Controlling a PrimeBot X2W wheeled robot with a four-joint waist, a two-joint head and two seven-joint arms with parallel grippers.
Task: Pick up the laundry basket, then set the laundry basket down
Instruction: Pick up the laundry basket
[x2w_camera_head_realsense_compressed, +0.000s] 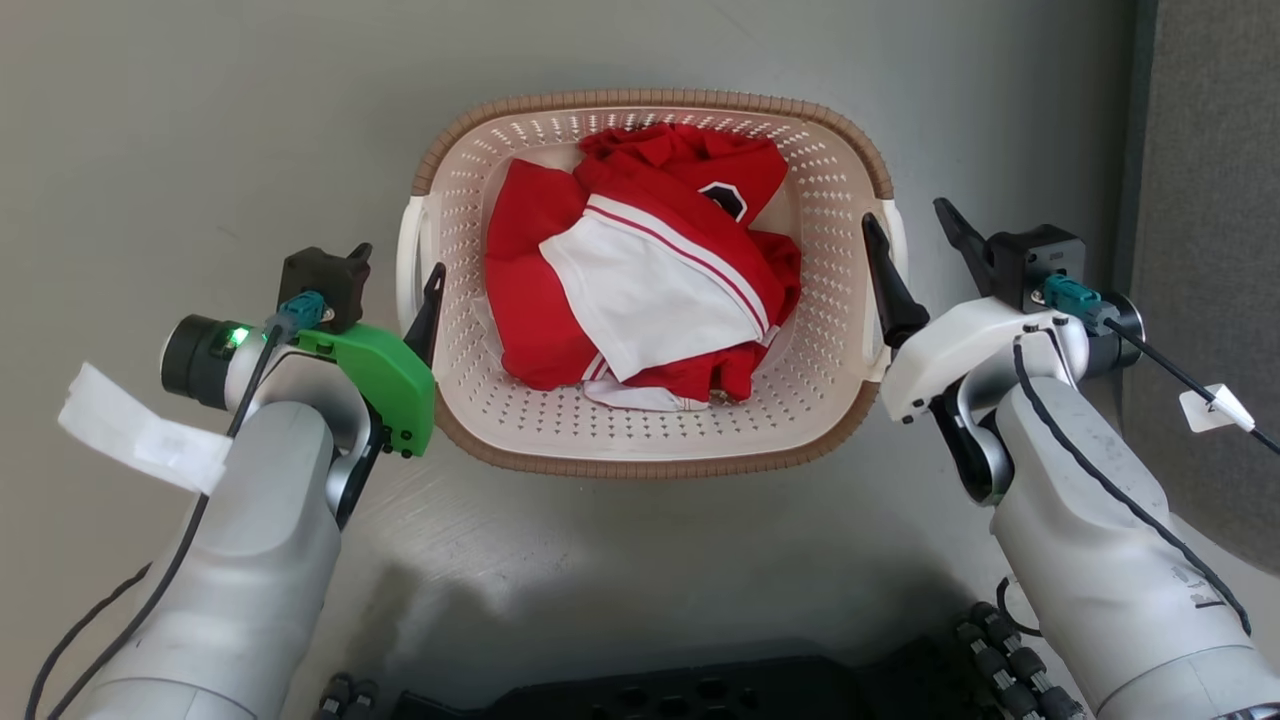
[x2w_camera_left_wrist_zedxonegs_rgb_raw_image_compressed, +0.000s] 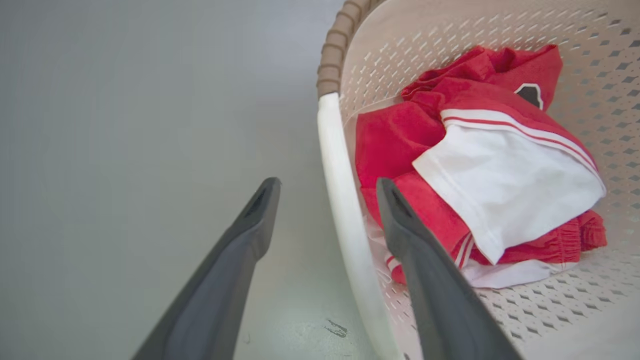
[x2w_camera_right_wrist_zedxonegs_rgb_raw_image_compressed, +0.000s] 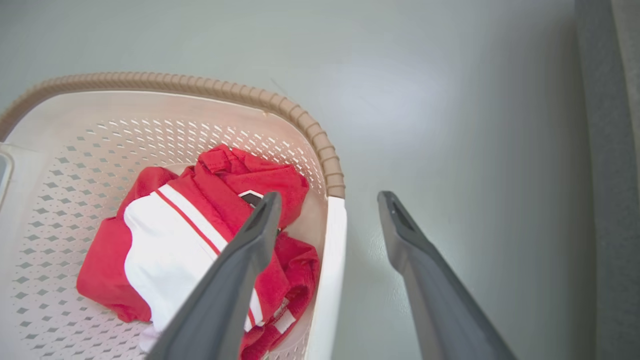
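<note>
Laundry basket (x2w_camera_head_realsense_compressed: 560, 425), black-badged red garment (x2w_camera_head_realsense_compressed: 530, 290) inside

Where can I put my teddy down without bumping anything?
The bare grey floor past the cream perforated plastic laundry basket's brown far rim, or beyond its left side. Crowded: its white side handles, straddled by the open dark-fingered left hand and right hand, and inside, the crumpled red-and-white clothes.

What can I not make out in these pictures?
- Head view: black emblem, partly folded into the red and white clothes.
- Head view: laundry basket bottom, covered by clothes.
- Right wrist view: emblem, mostly behind a finger of the right hand.
- Head view: dark base, cut by bottom edge.
</note>
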